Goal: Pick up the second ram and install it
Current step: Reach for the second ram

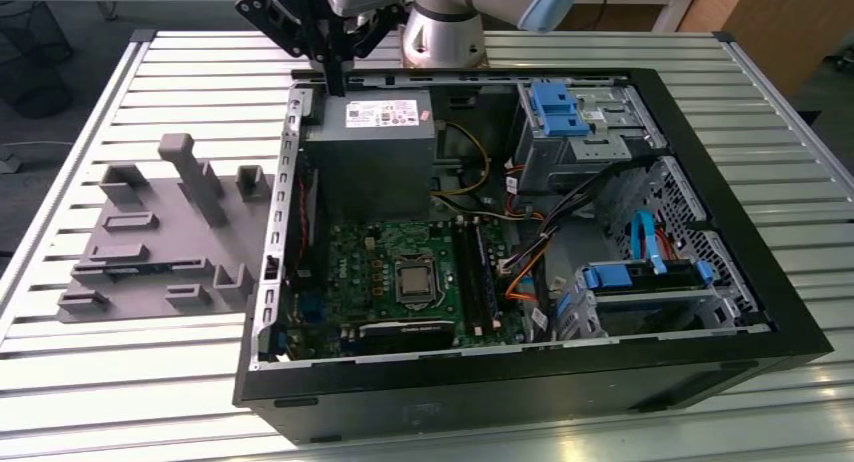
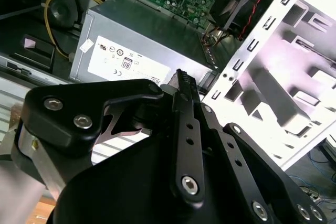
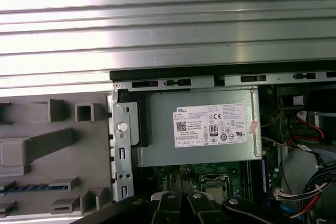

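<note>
One blue-green ram (image 3: 29,187) in grey fixture (image 3: 79,148), well apart from closed gripper (image 1: 335,88).

Open black metal computer case (image 1: 534,392) on slatted metal table (image 1: 134,382) | grey plastic slotted fixture (image 1: 147,232) at exterior view's left, beside case | grey box power supply (image 1: 367,157) in case, behind green motherboard (image 1: 367,272) | blue-green ram stick (image 3: 29,187) in fixture slot

Your exterior view looks steeply down on the whole open computer case (image 1: 534,392). Both wrist views sit nearer; all three share its power supply (image 1: 367,152).
</note>
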`<control>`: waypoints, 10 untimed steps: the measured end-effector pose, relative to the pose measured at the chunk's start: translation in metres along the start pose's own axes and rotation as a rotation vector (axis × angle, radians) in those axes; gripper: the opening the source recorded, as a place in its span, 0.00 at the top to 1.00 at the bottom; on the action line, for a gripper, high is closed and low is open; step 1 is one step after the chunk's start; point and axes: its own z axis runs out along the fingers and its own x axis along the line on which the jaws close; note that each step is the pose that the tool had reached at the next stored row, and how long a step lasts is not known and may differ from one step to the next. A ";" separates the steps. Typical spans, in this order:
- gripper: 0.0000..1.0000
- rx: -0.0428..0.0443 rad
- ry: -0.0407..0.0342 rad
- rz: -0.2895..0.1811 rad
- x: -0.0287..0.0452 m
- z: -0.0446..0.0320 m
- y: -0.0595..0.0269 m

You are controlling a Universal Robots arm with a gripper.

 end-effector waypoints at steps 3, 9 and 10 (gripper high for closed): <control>0.89 0.0000 0.0000 0.000 0.0019 0.0001 -0.0002; 0.89 0.0000 0.0000 0.000 0.0056 0.0003 -0.0004; 0.89 0.0000 0.0000 0.000 0.0062 0.0004 -0.0005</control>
